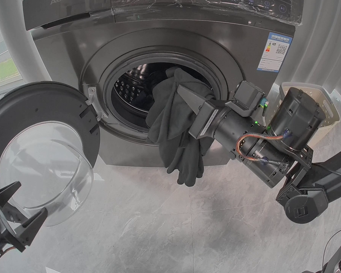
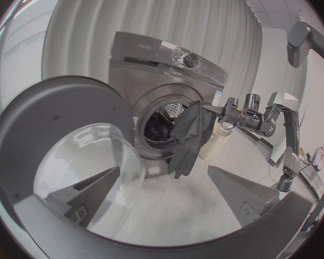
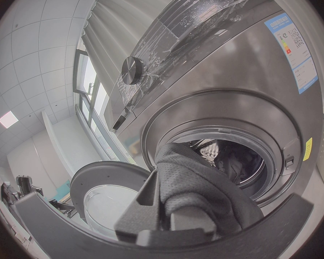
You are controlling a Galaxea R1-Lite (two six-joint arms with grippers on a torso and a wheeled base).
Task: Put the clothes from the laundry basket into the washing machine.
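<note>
The right gripper [image 1: 186, 100] is clamped on a dark garment [image 1: 170, 127], its jaws pinching a fold near the top of the cloth. In the right wrist view the cloth [image 3: 201, 187] bunches up between the two fingers [image 3: 144, 205]. The gripper is just in front of the round opening of the washing machine [image 1: 216, 46], at the right side of the opening. The upper part of the garment does not yet lie over the lip or reach into the drum [image 1: 130, 88]. All of it hangs outside, down the front of the machine, and its lowest end is close to the floor [image 1: 140, 217] without clearly touching it.

Deeper in the drum there is more dark clothing [image 3: 237, 162], so part of the load seems to be in already. This garment is only at the threshold. As I judge it, all of it has yet to be carried or pushed through the opening before the grip can be let go.

The door [image 1: 38, 107] stands swung wide open to the left. Near it, low on the left, the left gripper [image 1: 24, 205] hangs with its jaws apart and nothing between them. It is well apart from the garment.

The laundry basket [image 1: 329, 114] stands on the floor just to the right of the machine, behind the right arm. Its inside is hidden, so I cannot tell whether clothes are left in it.
</note>
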